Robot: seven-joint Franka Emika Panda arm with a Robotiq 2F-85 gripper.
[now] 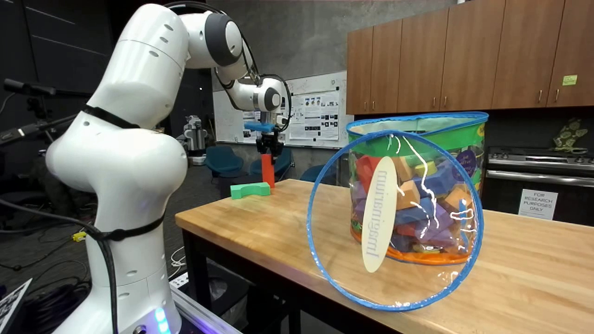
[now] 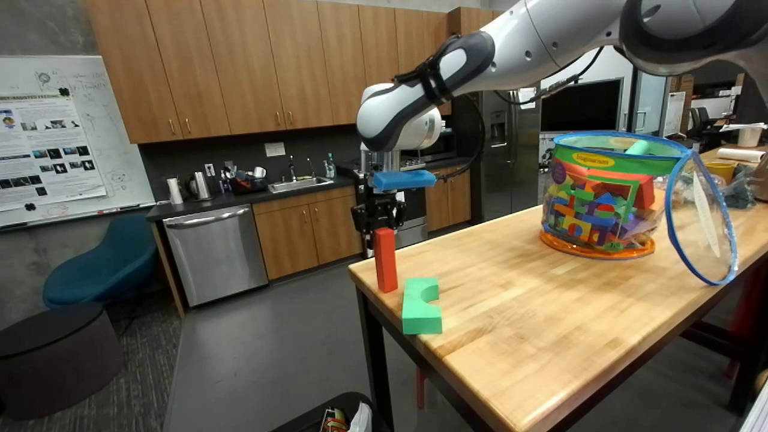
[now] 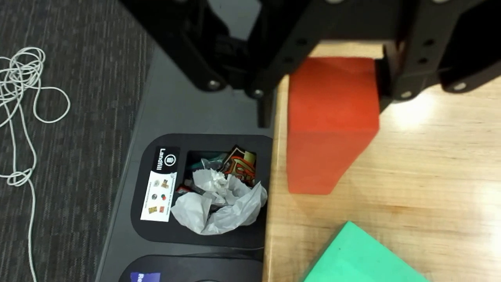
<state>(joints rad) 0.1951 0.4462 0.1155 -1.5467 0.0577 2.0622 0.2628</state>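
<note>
Where the arm (image 1: pixel 123 153) ends, the gripper (image 2: pixel 380 226): points straight down near a corner of the table (image 2: pixel 516 336); its fingers (image 3: pixel 266 113) stand wide on either side of a red block (image 3: pixel 328 129). The wrist view shows a gap along one face; whether the finger at the opposite face touches, I cannot tell.
Red block: upright on the table, close to the edge, its top between the fingers and its lower part below them.
Green block (image 2: pixel 415 303): lying flat just beside the red block, a strip of table between the two in the wrist view; a rounded notch is cut into one long side.
Blue bar (image 2: pixel 405 180): set crosswise on the arm, just above the fingers.
Tub (image 2: pixel 654 163): clear-walled, with a green band, a blue rim and an orange base, standing on the table well apart from the gripper; colored blocks (image 1: pixel 408 195) fill much of it.
Lid (image 1: pixel 380 213): see-through and blue-edged, tilted beside the tub.
Bin (image 3: pixel 219 142): below the table's edge, marked Landfill, holding a crumpled white bag (image 3: pixel 231 213).
Cupboards (image 2: pixel 252 66): wooden, hung above a sink (image 2: pixel 300 185); a blue chair (image 2: pixel 102 264) stands below a whiteboard (image 2: pixel 114 138).
</note>
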